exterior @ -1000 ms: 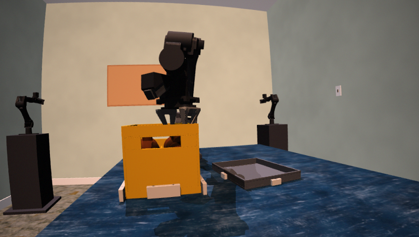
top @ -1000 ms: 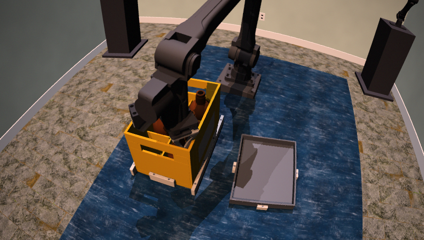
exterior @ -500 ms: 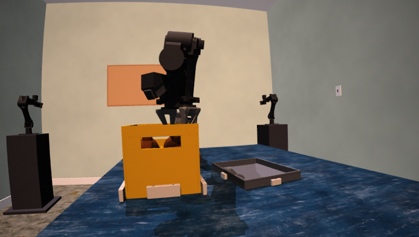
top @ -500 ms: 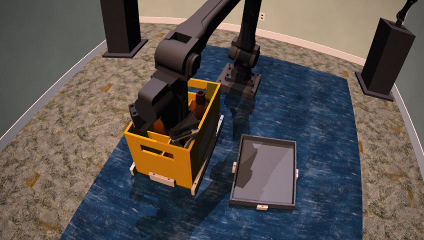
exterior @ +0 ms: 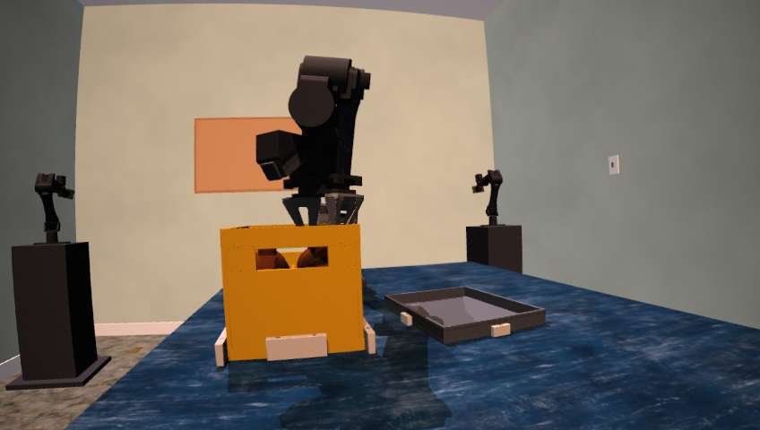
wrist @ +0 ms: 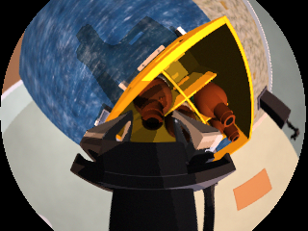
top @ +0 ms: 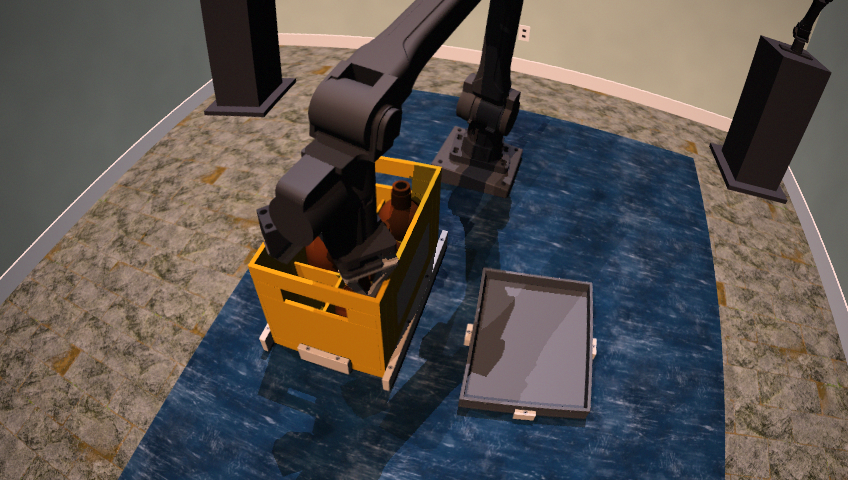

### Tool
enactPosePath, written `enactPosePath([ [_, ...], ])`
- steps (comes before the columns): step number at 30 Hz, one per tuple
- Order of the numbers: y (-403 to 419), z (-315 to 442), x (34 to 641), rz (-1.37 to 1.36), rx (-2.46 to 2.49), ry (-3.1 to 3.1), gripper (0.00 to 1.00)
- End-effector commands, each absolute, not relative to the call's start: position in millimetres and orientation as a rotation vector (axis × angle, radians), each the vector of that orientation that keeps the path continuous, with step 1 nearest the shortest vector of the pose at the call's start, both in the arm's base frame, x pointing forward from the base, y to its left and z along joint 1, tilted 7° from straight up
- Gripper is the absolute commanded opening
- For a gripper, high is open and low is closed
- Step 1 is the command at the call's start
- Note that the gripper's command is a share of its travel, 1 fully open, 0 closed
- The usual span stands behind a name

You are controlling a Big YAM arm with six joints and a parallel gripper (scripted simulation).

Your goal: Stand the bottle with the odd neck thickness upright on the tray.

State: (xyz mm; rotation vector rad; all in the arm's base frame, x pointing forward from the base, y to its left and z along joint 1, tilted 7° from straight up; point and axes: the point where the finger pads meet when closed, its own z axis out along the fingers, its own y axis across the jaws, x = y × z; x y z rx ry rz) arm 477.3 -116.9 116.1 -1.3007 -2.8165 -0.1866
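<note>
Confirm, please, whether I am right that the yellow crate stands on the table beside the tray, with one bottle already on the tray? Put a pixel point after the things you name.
No bottle is on the tray [top: 535, 333] [exterior: 463, 310], as the top view shows; the yellow crate [top: 318, 324] [exterior: 293, 304] does stand beside it on the table.

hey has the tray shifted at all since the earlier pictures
No. The tray sits in the same place beside the crate, between the same small pale blocks.
</note>
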Motion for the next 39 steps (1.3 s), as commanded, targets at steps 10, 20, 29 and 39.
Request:
enactPosePath([
  [10,-129,161,492,-0.204,-1.319,-2.866,0.61],
  [20,-132,202,489,-0.207,-1.319,-2.88,0.61],
  [29,-135,209,490,-0.2,-1.315,-2.857,0.61],
  [39,-131,214,484,-0.197,-1.305,-2.848,0.61],
])
